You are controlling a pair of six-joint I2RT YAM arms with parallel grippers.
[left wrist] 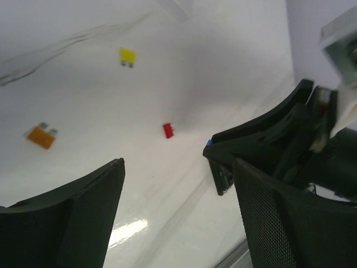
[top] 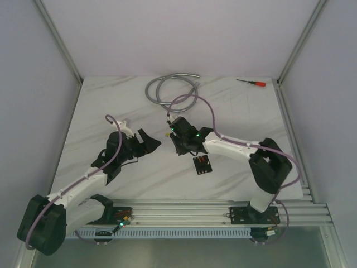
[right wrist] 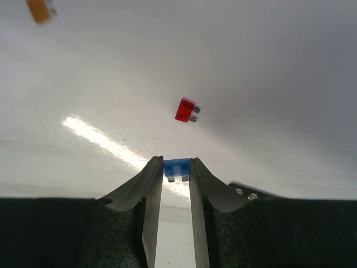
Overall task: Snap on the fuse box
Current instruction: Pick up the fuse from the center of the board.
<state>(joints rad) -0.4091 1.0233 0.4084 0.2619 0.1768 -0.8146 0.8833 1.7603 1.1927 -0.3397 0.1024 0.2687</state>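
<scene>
The fuse box point(top: 202, 164), a small black square block, lies flat on the white table just below my right arm's wrist. My right gripper point(right wrist: 177, 163) is shut on a small blue fuse point(right wrist: 177, 167), pinched at the fingertips with its prongs facing the camera, low over the table. In the top view the right gripper point(top: 172, 126) is up and left of the fuse box. My left gripper point(left wrist: 177, 164) stands open with nothing between its fingers, and it sits close to the left of the right gripper point(left wrist: 268, 145). In the top view the left gripper point(top: 149, 139) hovers mid-table.
Loose fuses lie on the table: a red fuse point(right wrist: 186, 110), an orange fuse point(left wrist: 42, 135) and a yellow fuse point(left wrist: 128, 56). A coiled grey cable point(top: 170, 89) and a red-handled screwdriver point(top: 251, 82) lie at the back. An aluminium rail point(top: 184, 212) runs along the near edge.
</scene>
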